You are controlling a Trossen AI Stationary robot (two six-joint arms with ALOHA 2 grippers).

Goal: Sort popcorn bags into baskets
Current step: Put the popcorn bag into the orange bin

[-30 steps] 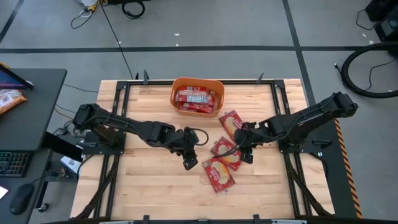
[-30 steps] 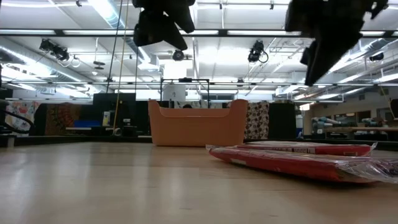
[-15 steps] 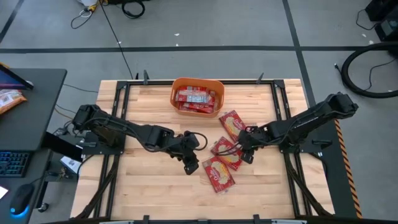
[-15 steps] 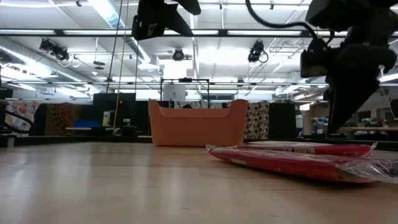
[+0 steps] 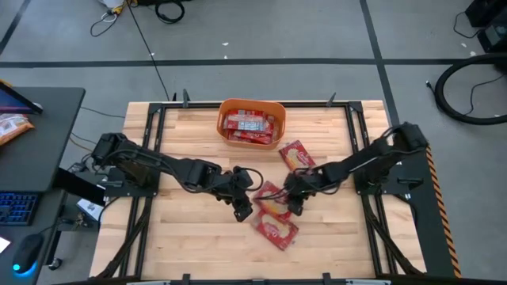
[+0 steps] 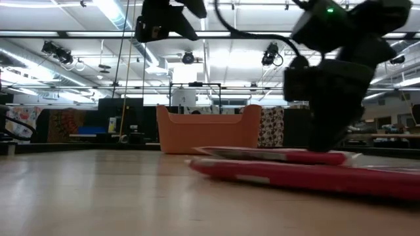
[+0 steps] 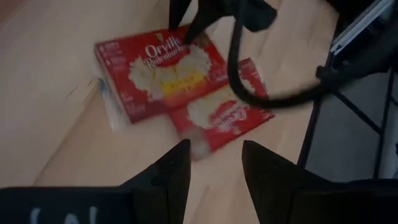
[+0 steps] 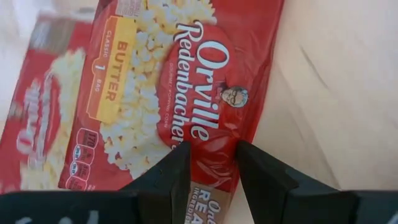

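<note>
Right pincer [image 5: 291,199] down on a bag [image 5: 272,198]
Its fingers stand parted over the bag at mid-counter [image 5: 190,233], gripping nothing; left pincer [image 5: 242,207] hovers beside, open. More bags fill the basket [image 5: 250,107].

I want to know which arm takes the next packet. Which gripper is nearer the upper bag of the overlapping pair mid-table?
Right. The right gripper is down at that popcorn bag, fingers open at its edge. The left gripper hangs beside it, raised above the table.

Overhead down-view, table-level cross-view, two close wrist views; all sharing the popcorn bags [image 5: 273,204] mid-table.
</note>
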